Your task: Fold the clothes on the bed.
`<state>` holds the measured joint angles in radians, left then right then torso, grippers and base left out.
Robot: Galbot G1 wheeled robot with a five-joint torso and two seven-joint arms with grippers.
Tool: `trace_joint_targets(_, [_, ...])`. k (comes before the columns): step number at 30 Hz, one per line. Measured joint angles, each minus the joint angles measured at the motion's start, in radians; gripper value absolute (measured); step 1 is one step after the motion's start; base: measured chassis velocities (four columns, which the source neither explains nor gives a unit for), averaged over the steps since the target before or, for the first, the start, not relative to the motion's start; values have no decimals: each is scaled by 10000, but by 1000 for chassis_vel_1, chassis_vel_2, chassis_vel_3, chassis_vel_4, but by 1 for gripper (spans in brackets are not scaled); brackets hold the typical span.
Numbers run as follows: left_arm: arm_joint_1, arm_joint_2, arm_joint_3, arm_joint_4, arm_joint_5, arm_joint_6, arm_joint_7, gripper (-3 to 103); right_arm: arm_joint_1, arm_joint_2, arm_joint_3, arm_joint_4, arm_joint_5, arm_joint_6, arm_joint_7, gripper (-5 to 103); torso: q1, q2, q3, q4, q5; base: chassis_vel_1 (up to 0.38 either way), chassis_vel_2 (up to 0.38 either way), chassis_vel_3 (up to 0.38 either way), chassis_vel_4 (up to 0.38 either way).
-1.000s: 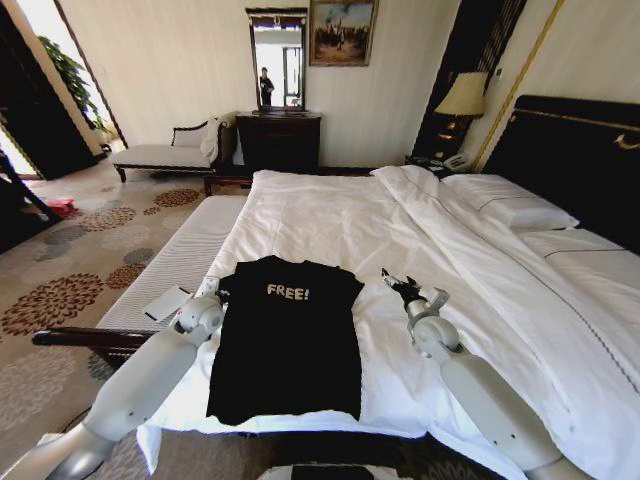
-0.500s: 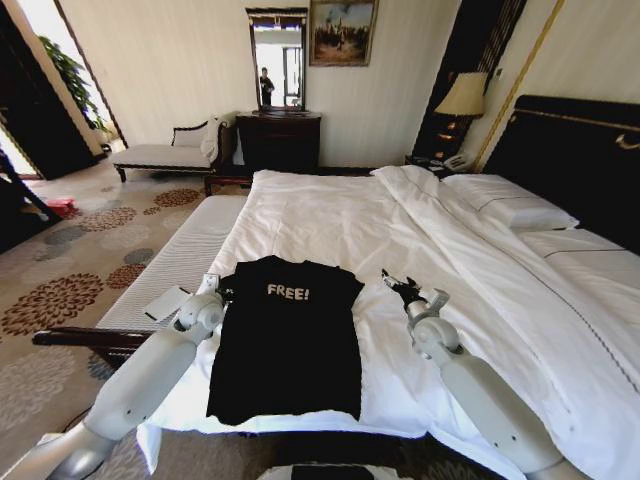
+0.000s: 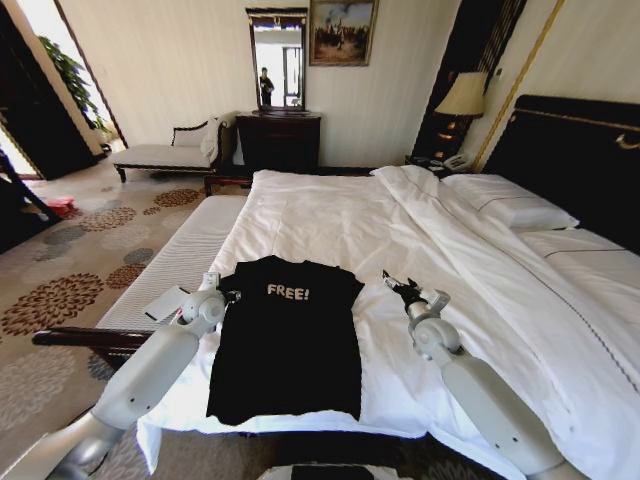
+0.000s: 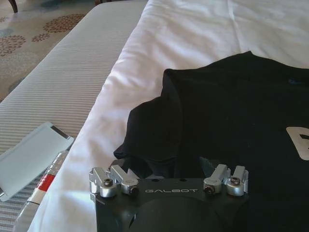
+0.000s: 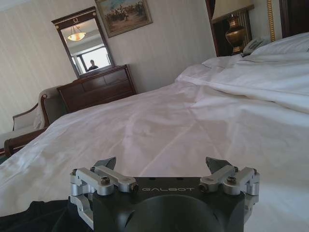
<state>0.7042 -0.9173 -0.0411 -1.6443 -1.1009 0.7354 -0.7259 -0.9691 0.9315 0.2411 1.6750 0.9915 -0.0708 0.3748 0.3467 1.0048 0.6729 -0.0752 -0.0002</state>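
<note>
Striped bench: at the left side of the bed, carrying a pale flat card and a clear bottle with a red label.

Left gripper: at the left sleeve of the T-shirt, low over the white duvet. In the left wrist view its jaws stand apart over the bunched sleeve, clamped on nothing.

Black T-shirt: lies flat, chest up, on the near part of the duvet, between the two grippers, white "FREE!" lettering showing, collar toward the far end of the bed. Left sleeve sticking outward and rumpled.

Right gripper: just beside the shirt's right shoulder, above bare duvet. In the right wrist view its jaws are spread wide and hold nothing.

Pillows: at the dark headboard, right.
</note>
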Motion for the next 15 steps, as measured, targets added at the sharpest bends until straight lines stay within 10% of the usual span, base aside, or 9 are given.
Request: trace_joint_targets(15, [-36,-45,35,135,401,0,64,36,-6,-13,-27,-19,1,-9,18,100,0,0,1,-1,2,0,0,0,0])
